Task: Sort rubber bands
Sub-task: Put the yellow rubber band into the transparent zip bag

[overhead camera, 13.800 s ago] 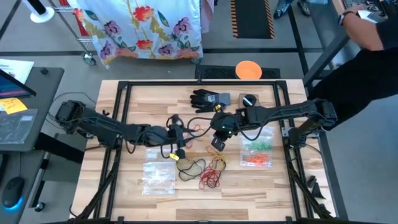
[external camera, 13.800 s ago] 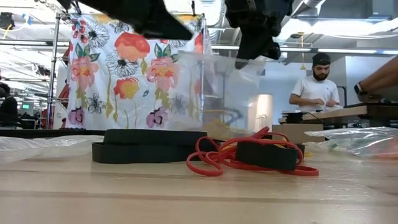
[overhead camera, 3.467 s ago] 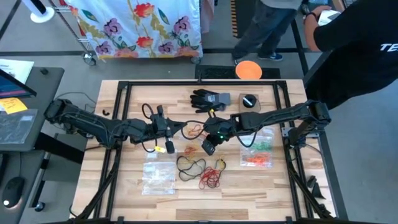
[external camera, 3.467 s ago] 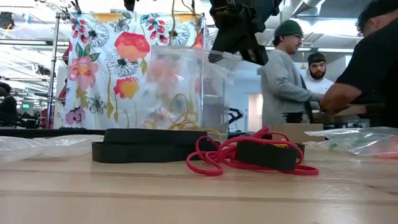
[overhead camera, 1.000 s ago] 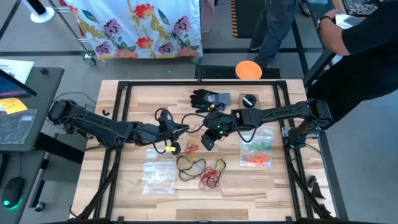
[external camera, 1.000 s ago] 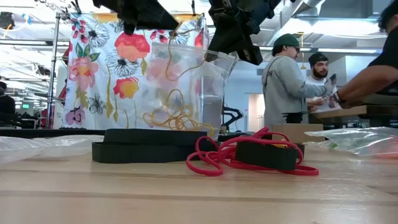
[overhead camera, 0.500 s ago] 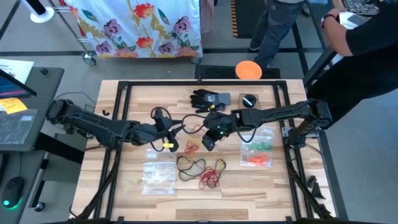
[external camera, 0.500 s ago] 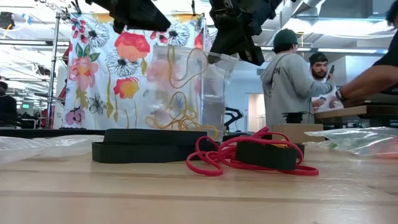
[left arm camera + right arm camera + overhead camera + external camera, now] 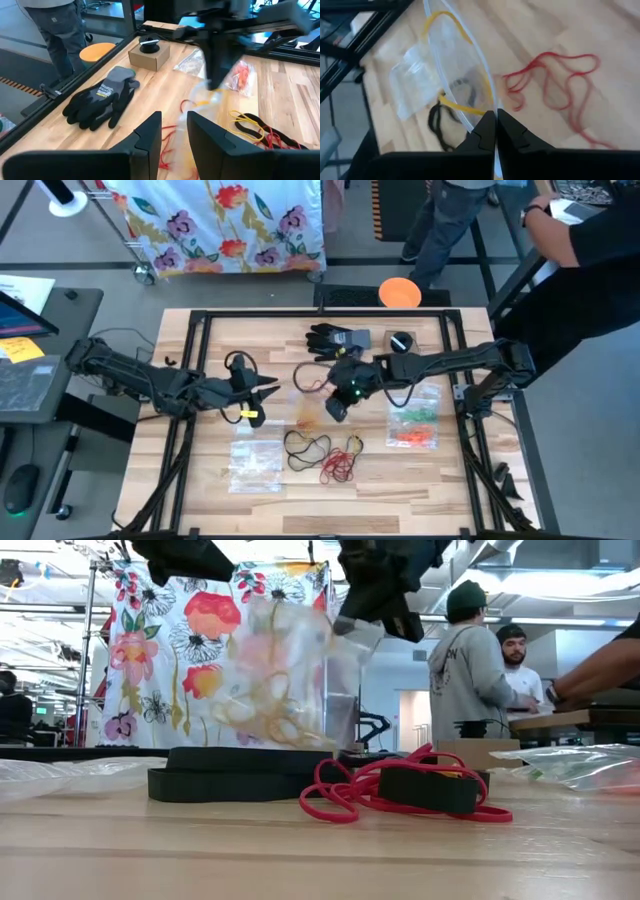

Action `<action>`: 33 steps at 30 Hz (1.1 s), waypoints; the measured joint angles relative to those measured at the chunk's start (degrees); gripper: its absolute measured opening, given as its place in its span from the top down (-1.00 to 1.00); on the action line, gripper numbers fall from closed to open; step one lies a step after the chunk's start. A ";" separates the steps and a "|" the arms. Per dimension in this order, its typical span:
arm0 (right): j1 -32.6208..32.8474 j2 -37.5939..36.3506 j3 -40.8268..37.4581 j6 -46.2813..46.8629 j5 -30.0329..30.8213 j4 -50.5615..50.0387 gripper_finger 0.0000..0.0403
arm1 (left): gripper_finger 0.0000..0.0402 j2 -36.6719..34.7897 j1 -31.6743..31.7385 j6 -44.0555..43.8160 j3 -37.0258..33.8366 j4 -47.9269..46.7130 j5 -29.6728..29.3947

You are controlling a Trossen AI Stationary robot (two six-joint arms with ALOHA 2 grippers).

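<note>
My right gripper is shut on a clear plastic bag that hangs over the table's middle with yellow rubber bands inside. My left gripper stands open left of the bag, apart from it, with nothing between its fingers. More rubber bands lie on the table. A thin red one lies beyond the bag. Dark and yellow loops and red ones lie nearer the front edge. My right gripper pinches the bag's upper rim between its two shut fingers, coming slantwise from above and from the table's right. The bag hangs open below the fingers, with yellow bands inside. Whether its bottom touches the table, I cannot tell.
A black glove and a small box lie at the far side. A bag with green and orange bands lies on the right, another clear bag at the front left. People stand beyond the far edge.
My left gripper has drawn back from the bag's mouth toward the table's left edge. A yellow band that stretched from it into the bag now lies inside the bag. The bag has swayed while my right gripper moved a little.
</note>
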 joint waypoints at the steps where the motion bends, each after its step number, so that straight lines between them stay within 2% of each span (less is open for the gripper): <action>1: -0.05 0.00 0.00 -0.07 -0.92 -0.47 0.97 | 0.56 0.02 -0.10 0.03 0.00 -0.01 0.02; 6: 0.46 0.02 -0.02 0.28 -1.30 0.52 0.97 | 0.56 0.04 -0.08 0.21 0.00 -0.02 -0.02; 10: 0.15 0.07 -0.02 -0.22 -5.95 1.77 0.97 | 0.56 0.04 -0.08 0.23 0.00 0.01 -0.06; 13: 0.67 -0.57 0.00 -0.22 -0.09 1.50 0.97 | 0.56 0.04 -0.08 0.14 0.00 0.00 -0.10; 15: 0.60 -0.81 0.00 0.81 0.89 0.39 0.97 | 0.56 0.04 -0.08 0.09 0.00 -0.05 -0.13; 18: 0.33 -0.56 -0.02 -2.15 -5.60 3.13 0.97 | 0.56 0.07 -0.08 -0.01 0.00 -0.60 -0.13; 19: 0.68 -0.52 -0.02 -2.56 -5.06 4.55 0.97 | 0.56 0.07 -0.08 0.00 0.00 -0.54 -0.13; 21: 1.09 -0.85 0.02 -1.74 -0.17 5.33 0.97 | 0.56 0.07 -0.08 0.01 0.00 -0.43 -0.13; 23: 0.51 -1.32 0.02 0.29 4.04 2.26 0.97 | 0.56 0.09 -0.08 0.01 0.00 -0.38 -0.13; 27: -0.70 -0.17 -0.03 0.81 -0.71 2.28 0.97 | 0.56 0.18 -0.16 -0.10 0.00 -0.93 -0.13; 31: 0.51 -0.45 0.07 0.84 0.92 2.76 0.97 | 0.56 0.55 -0.17 -0.05 0.00 -1.03 -0.11; 33: -0.10 -0.39 0.02 0.37 -4.01 2.92 0.97 | 0.56 0.81 -0.19 -0.08 0.00 -0.94 -0.13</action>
